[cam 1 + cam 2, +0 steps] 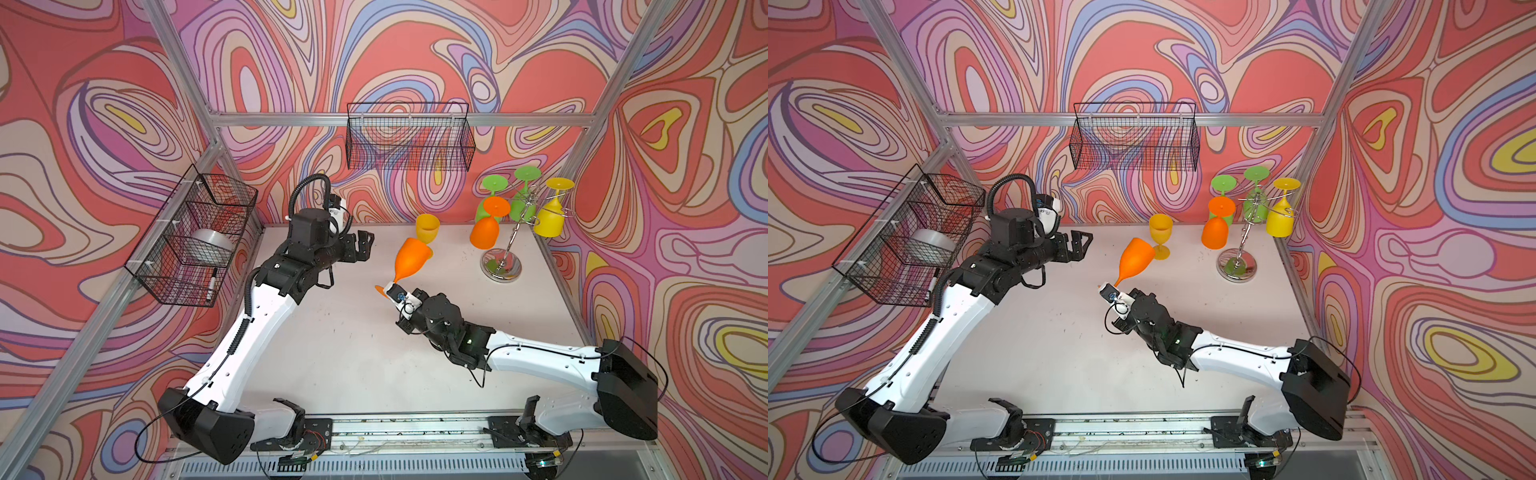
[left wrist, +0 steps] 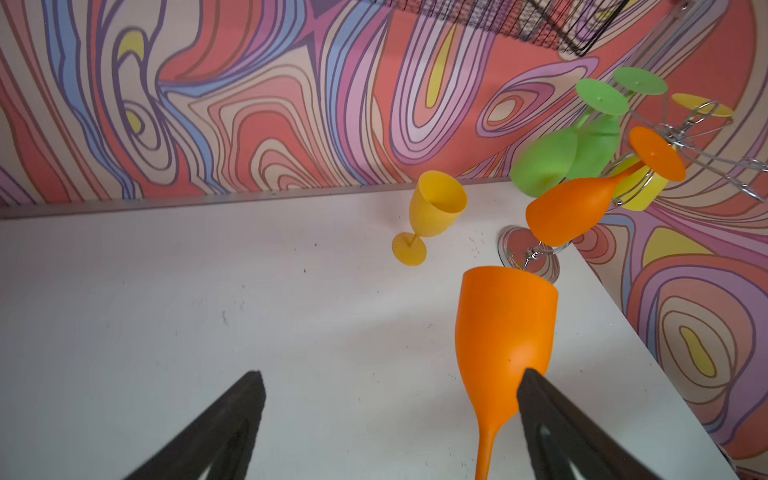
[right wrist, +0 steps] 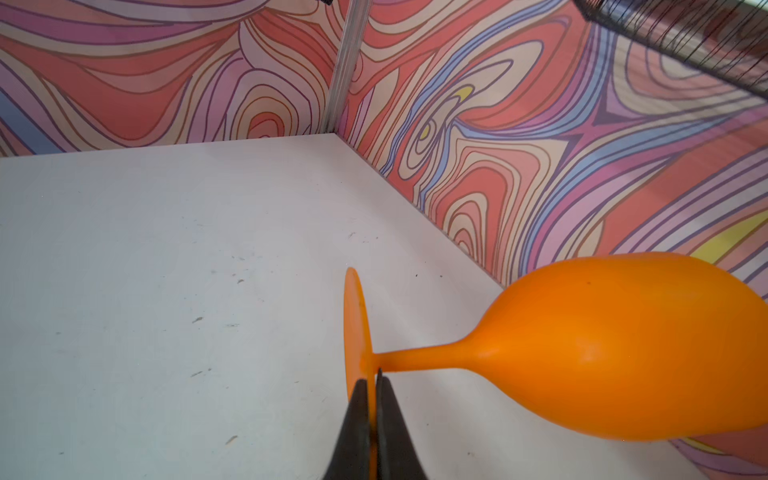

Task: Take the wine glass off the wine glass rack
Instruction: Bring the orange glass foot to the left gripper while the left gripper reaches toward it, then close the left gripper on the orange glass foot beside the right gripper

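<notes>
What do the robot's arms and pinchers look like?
The left arm and right arm wear smooth white shells with black joints. Thin black cables loop beside them, and a ribbed black hose arches over the left wrist. The left gripper and right gripper each have two tapering black fingers.

Silvery object [image 1: 210, 245] — perhaps tape — blurred inside mesh basket [image 1: 178, 287].

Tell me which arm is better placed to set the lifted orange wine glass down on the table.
Right, probably. The right claw is shut on the foot of the orange wine glass, already off the wine glass rack. The left claw is open, holding nothing.
</notes>
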Motion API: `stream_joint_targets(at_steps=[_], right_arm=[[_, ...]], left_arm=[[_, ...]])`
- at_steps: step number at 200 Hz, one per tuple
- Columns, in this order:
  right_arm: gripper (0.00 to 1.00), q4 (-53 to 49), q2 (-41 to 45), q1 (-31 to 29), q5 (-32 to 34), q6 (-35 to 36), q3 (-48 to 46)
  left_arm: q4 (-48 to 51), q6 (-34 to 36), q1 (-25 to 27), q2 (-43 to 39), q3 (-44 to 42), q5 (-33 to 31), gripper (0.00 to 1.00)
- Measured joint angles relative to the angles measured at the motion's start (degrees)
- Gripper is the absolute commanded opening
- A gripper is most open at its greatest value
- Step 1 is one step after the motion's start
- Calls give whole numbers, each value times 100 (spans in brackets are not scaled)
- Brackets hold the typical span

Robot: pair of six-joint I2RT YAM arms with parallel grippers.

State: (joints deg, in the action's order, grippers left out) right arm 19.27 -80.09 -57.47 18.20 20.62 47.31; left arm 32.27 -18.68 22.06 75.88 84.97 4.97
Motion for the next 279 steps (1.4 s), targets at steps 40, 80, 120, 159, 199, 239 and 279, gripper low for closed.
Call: stream_joint_targets(at_steps=[40, 80, 120, 159, 199, 239, 279], right_arm=[[0, 1252, -195, 0, 391, 1255, -273], [0, 2579, -688, 0, 688, 2345, -533], [0, 3521, -1117, 0, 796, 3012, -621], [0, 3880, -1152, 0, 793, 3244, -625], [0, 4035, -1158, -2, 793, 3401, -625], [0, 4177, -1255, -2, 793, 3504, -625], [0, 4304, -1401, 0, 796, 3526, -625]], left_arm=[[1137, -1132, 0, 273, 247, 15, 90], [1628, -2315, 0, 293, 249, 549, 87], [1377, -3456, -42, 466, 146, 1602, 81], [1001, -4223, -184, 850, -105, 2404, 75], [501, -4959, -308, 855, -533, 2852, 55], [7, -5501, -337, 855, -601, 3110, 44], [-289, -5877, -337, 852, -691, 3202, 18]])
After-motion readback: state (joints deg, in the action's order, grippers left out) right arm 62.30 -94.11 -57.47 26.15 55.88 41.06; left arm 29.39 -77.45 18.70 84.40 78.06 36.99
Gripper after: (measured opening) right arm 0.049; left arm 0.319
